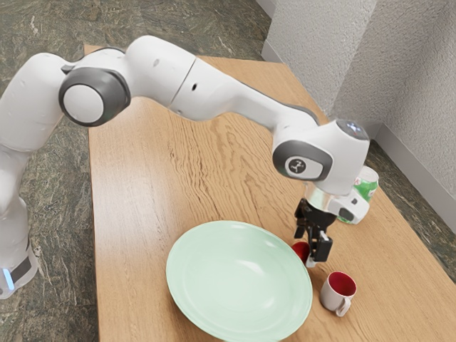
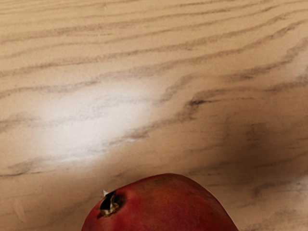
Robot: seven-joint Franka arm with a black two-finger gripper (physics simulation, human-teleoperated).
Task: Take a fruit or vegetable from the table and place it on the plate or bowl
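A red fruit [image 1: 301, 250] with a dark stem end lies on the wooden table just beyond the rim of the pale green plate [image 1: 239, 279], toward the exterior view's right. My black gripper [image 1: 312, 247] is down at table height over the fruit, with its fingers against the fruit's sides. The plate's edge and the fingers hide part of the fruit. In the wrist view the red fruit [image 2: 161, 206] sits large directly under my hand, with bare wood grain beyond it.
A white mug with a red inside [image 1: 338, 291] stands close to the plate and gripper, nearer the front edge. A green and white can [image 1: 362, 194] sits behind my wrist. A grey wall runs along the table's far right side.
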